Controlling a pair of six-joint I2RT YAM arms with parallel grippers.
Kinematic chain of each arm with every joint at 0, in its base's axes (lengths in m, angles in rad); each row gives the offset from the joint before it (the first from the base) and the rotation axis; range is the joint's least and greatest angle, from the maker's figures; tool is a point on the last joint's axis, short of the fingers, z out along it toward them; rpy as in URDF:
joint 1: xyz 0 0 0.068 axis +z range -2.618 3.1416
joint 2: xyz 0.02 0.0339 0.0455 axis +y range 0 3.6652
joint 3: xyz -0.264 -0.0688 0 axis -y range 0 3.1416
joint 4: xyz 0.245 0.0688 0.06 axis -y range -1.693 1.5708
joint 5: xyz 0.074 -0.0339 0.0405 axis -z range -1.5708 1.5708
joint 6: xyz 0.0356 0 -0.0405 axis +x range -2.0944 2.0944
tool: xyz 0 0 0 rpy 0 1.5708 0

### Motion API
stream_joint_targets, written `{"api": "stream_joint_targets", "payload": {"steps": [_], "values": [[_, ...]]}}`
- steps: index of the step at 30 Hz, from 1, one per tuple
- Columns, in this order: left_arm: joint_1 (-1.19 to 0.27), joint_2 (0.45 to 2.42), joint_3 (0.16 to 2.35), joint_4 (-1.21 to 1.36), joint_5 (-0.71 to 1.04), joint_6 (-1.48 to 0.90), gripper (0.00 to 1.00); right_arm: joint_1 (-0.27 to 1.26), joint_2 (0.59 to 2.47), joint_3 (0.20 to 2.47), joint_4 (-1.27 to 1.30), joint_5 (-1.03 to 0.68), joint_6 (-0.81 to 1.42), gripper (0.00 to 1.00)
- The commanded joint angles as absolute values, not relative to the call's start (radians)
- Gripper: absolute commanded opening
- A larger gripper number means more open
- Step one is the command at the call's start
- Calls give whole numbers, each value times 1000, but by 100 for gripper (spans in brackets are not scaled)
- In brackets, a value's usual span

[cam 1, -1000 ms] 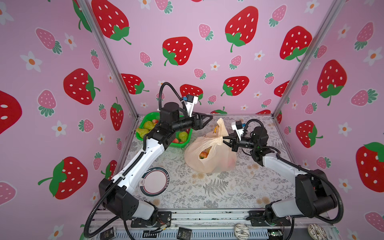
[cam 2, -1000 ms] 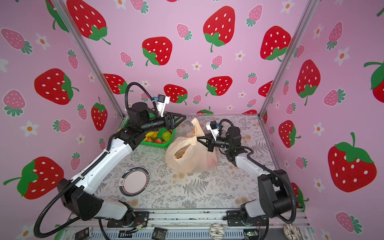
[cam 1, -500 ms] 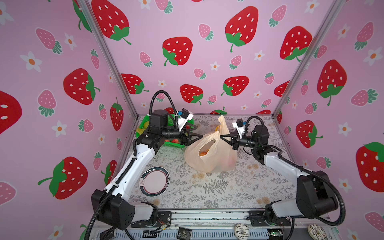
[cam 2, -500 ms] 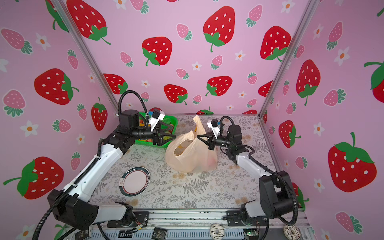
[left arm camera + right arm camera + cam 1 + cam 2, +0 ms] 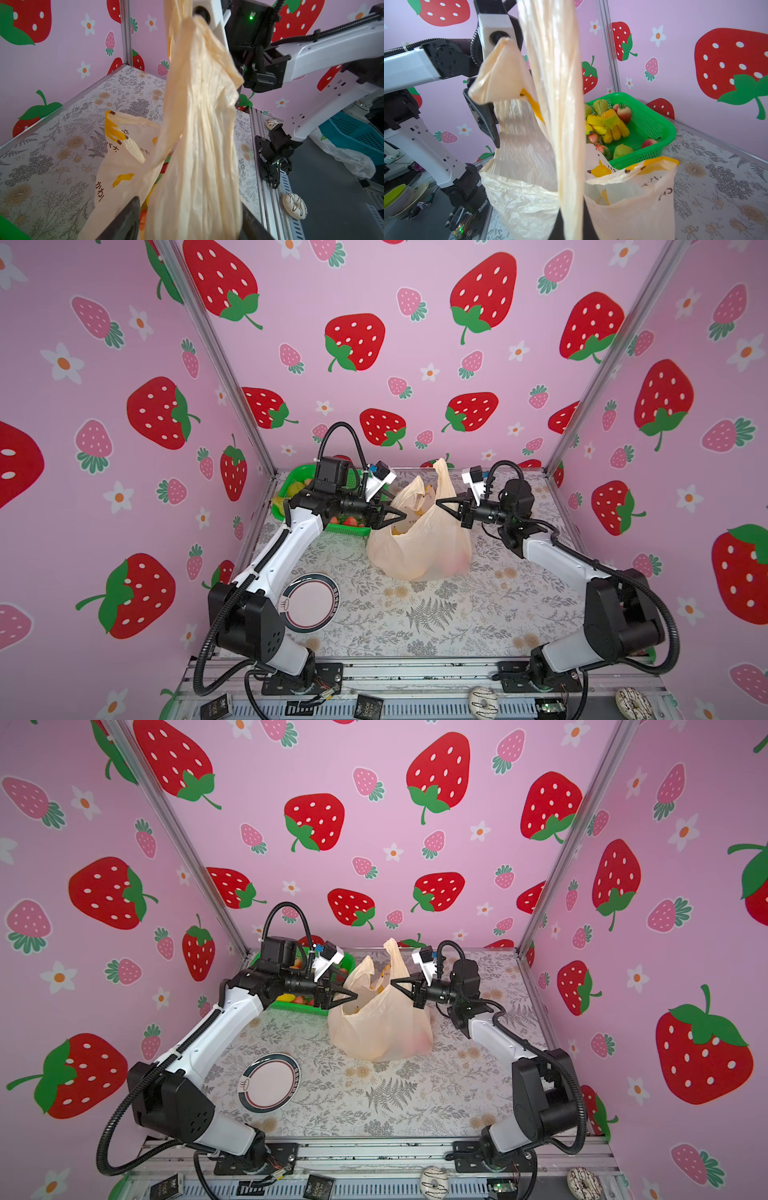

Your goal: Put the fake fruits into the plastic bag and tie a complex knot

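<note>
The peach plastic bag (image 5: 419, 543) stands mid-table with both handles up. My right gripper (image 5: 439, 503) is shut on the far, taller handle (image 5: 554, 83), which runs as a strip between its black fingers (image 5: 588, 228). My left gripper (image 5: 401, 516) is open around the near handle (image 5: 197, 135), and the plastic fills the gap between its fingers (image 5: 124, 220). Fake fruits (image 5: 608, 124) lie in the green basket (image 5: 654, 124) behind the bag. More show as orange and red inside the bag (image 5: 143, 216). No knot is in view; the handles stand apart.
The green basket (image 5: 291, 485) sits in the back left corner under my left arm. A round plate (image 5: 309, 605) lies front left on the table. Two toy doughnuts (image 5: 482, 701) rest on the front rail. Walls close in on three sides.
My left arm came down at the bag, and its gripper now straddles the near handle. The right gripper has kept its hold on the far handle.
</note>
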State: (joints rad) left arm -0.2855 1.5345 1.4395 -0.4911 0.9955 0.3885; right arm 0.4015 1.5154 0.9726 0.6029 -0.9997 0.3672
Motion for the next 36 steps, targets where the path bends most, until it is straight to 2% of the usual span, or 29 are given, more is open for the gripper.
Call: {"api": "stream_joint_targets", "payload": {"steps": [1, 3, 5, 6, 7, 9, 13, 16, 17, 20, 22, 23, 25, 30, 36], "values": [[-281, 1528, 1463, -422, 1010, 317, 59, 408, 1531, 1020, 602, -979, 347, 0], [-281, 1517, 1435, -322, 969, 219, 51, 408, 1533, 1033, 567, -945, 328, 0], [-281, 1504, 1400, -220, 929, 110, 34, 408, 1522, 1048, 502, -875, 289, 1], [-282, 1498, 1387, -176, 907, 64, 25, 409, 1516, 1055, 470, -833, 272, 4], [-284, 1491, 1369, -128, 884, 6, 20, 412, 1508, 1060, 439, -783, 255, 9], [-295, 1480, 1333, -24, 821, -110, 16, 415, 1496, 1063, 393, -690, 236, 12], [-342, 1442, 1247, 101, 593, -304, 7, 426, 1461, 1057, 323, -543, 210, 29], [-380, 1404, 1168, 168, 462, -391, 7, 433, 1413, 1051, 279, -447, 184, 38], [-395, 1391, 1148, 182, 431, -402, 2, 434, 1399, 1052, 262, -420, 176, 41], [-438, 1353, 1108, 183, 340, -399, 1, 436, 1349, 1071, 195, -328, 154, 50], [-457, 1334, 1099, 167, 308, -390, 0, 434, 1312, 1084, 153, -274, 138, 51], [-461, 1328, 1097, 160, 301, -387, 0, 437, 1290, 1091, 137, -252, 131, 57], [-466, 1320, 1092, 154, 300, -390, 0, 442, 1256, 1105, 118, -235, 120, 62], [-473, 1304, 1077, 155, 303, -403, 0, 512, 1195, 1174, 51, -167, 70, 65], [-476, 1290, 1063, 158, 313, -408, 0, 679, 1183, 1273, 17, -108, -21, 66]]}}
